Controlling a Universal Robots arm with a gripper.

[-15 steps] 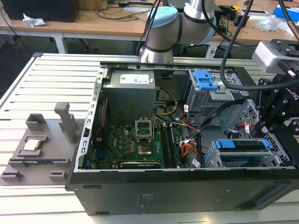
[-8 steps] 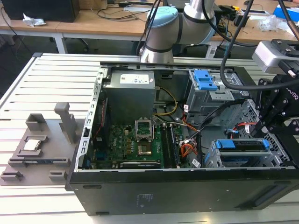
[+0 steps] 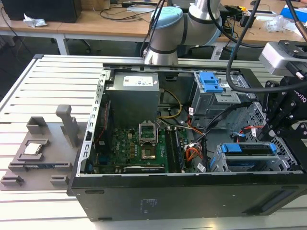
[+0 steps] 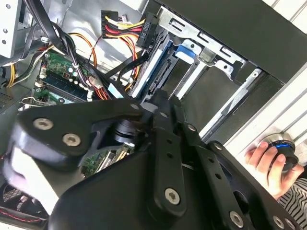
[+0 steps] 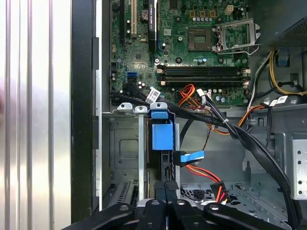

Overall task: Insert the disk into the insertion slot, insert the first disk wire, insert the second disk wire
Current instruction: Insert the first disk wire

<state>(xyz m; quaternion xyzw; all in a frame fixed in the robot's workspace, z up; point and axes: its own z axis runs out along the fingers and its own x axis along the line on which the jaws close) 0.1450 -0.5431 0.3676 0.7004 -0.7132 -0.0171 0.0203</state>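
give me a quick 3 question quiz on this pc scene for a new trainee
1. True or false: the disk lies outside the computer case.
2. The plastic carrier around the disk is: A red, B blue, C green.
3. In the exterior view, which is nearer the gripper: the disk or the power supply?
Key: 1 false, it sits in the drive cage inside the case; 2 B; 3 the disk.
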